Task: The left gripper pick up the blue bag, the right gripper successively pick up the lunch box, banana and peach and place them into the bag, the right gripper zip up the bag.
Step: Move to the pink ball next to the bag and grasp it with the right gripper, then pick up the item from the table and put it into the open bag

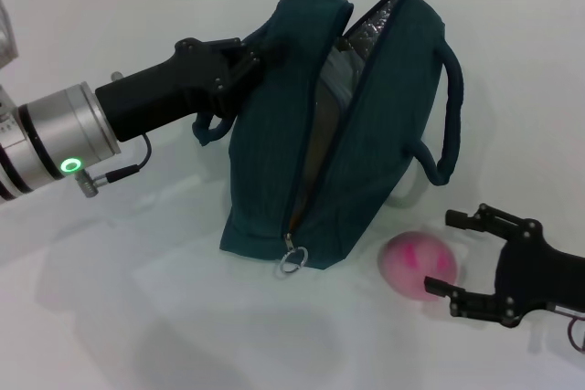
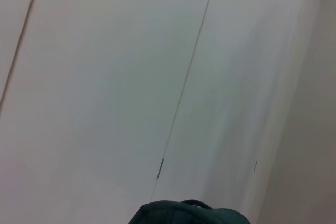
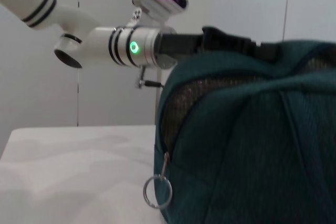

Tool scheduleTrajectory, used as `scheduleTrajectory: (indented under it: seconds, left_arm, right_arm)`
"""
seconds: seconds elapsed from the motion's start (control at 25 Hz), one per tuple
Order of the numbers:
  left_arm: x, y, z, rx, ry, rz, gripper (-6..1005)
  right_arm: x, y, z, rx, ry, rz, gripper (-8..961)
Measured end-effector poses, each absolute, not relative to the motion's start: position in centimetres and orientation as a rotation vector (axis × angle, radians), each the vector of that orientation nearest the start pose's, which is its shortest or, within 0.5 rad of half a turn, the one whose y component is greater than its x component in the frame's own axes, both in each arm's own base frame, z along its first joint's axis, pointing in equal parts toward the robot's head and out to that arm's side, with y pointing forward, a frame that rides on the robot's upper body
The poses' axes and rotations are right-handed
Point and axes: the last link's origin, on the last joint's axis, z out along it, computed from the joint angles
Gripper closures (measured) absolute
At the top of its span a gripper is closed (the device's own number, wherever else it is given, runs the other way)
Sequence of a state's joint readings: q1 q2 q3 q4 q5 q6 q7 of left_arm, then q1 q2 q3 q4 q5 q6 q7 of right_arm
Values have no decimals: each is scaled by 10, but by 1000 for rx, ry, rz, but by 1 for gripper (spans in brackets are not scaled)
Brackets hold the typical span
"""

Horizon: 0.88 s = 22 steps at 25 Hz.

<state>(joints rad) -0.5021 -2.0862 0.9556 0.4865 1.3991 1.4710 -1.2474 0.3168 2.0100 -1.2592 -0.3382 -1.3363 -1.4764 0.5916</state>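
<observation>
The blue bag [image 1: 274, 152] stands on the table with its mouth unzipped and its silver lining showing; it also fills much of the right wrist view [image 3: 247, 140] and peeks into the left wrist view [image 2: 189, 212]. My left gripper [image 1: 249, 54] is shut on the bag's top edge by a handle. A pale clear shape in the mouth looks like the lunch box [image 1: 336, 75]. Beside it lies a dull yellow-brown strip; whether it is the banana I cannot tell. The pink peach [image 1: 416, 265] rests on the table right of the bag. My right gripper [image 1: 442, 254] stands open, its fingers on either side of the peach.
The zipper's metal ring pull [image 1: 293, 261] [image 3: 157, 192] hangs at the bag's near end. The far handle [image 1: 450, 107] loops out to the right. The left arm's silver cylinder [image 1: 64, 134] with its green light reaches in from the left over the white table [image 1: 137, 317].
</observation>
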Motion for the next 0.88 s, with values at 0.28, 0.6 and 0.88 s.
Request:
scheduleTrajectory:
  seconds: [0.28, 0.6, 0.88]
  left_arm:
    - [-230, 337, -15, -2464, -623, -1171, 962]
    - [-231, 338, -14, -2459, -625, -1171, 962]
    - [-231, 338, -14, -2457, -623, -1172, 962]
  right_arm:
    - [306, 261, -52, -2677, 178, 706, 167]
    - [302, 268, -54, -2728, 225, 687, 359]
    - [293, 263, -41, -2712, 147, 796, 621]
